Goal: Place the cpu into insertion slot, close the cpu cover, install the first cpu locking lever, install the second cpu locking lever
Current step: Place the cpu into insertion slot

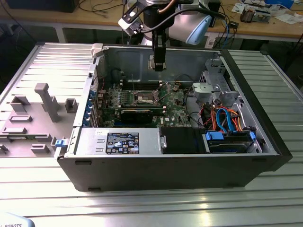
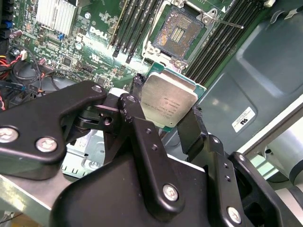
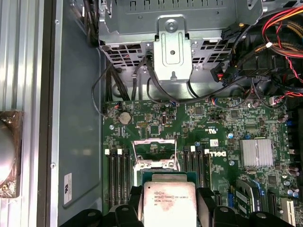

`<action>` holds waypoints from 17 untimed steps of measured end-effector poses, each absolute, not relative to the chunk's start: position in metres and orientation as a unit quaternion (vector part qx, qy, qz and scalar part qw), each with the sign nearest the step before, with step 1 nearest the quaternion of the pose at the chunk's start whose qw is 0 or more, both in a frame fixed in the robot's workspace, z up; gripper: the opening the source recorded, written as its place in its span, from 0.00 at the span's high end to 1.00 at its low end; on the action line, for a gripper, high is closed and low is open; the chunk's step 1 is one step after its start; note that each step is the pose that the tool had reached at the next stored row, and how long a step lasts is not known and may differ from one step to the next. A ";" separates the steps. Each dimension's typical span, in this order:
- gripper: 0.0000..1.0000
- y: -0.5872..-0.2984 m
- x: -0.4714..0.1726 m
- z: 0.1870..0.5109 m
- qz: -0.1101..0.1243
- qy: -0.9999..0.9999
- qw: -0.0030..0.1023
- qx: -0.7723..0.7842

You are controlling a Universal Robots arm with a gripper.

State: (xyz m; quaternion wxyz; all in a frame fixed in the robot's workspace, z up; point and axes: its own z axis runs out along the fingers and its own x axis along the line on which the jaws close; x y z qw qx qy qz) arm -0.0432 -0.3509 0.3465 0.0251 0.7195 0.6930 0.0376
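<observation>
The open computer case [image 1: 165, 170] is taken in whole by the exterior view, from above and well back. The motherboard [image 3: 156, 123] is looked down on from close by — squarely in the first wrist view, aslant in the second wrist view; the insertion slot [image 2: 182, 30] and the cpu [image 2: 169, 101] are shared by both.

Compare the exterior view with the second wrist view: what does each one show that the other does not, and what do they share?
Exterior view: the whole open computer case, the blue and orange cables inside it, and a grey moulded tray beside the case on the exterior view's left.
Second wrist view: the cpu, silver top up, held at its edges by the claw, not yet in the slot.
Both: the green board, the insertion slot with its dark centre bare, and the claw over the case.
</observation>
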 end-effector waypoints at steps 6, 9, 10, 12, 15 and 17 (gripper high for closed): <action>0.45 -0.351 -0.043 0.342 0.038 0.693 0.025 0.719; 0.45 -0.351 -0.043 0.340 0.038 0.693 0.025 0.719; 0.45 -0.351 -0.043 0.340 0.038 0.693 0.025 0.719; 0.45 -0.351 -0.043 0.337 0.038 0.693 0.025 0.719; 0.45 -0.351 -0.043 0.335 0.038 0.693 0.025 0.719; 0.45 -0.351 -0.043 0.334 0.038 0.693 0.025 0.719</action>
